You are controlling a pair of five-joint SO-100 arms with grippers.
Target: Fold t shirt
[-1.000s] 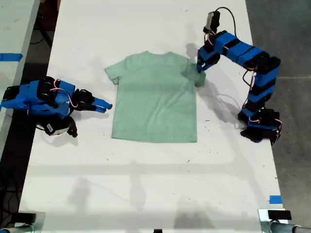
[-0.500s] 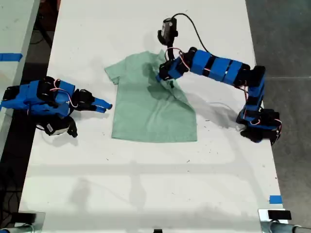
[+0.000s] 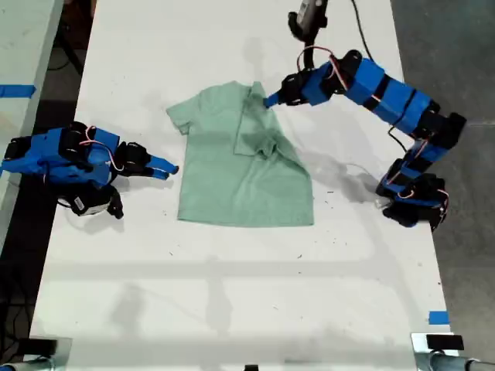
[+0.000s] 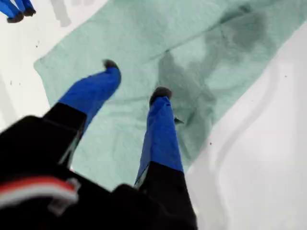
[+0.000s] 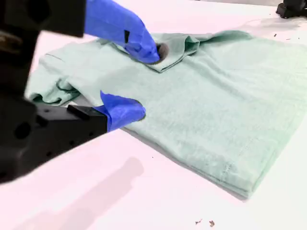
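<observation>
One pale mint-green cloth t shirt (image 3: 244, 162) is lying flat on the white counter (image 3: 232, 294), one sleeve folded inward, while my first pincer (image 4: 135, 77) is hovering spread above it and my second pincer (image 5: 138, 80) is resting spread beside its edge.

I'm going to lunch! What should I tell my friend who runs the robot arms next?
My first gripper is open and empty, over the t shirt near its collar.
My second gripper is open and empty, low on the table at the exterior view's left, beside the shirt.
Done: the sleeve on the exterior view's right lies folded in over the chest.
Left: the other sleeve, then folding the body.
</observation>
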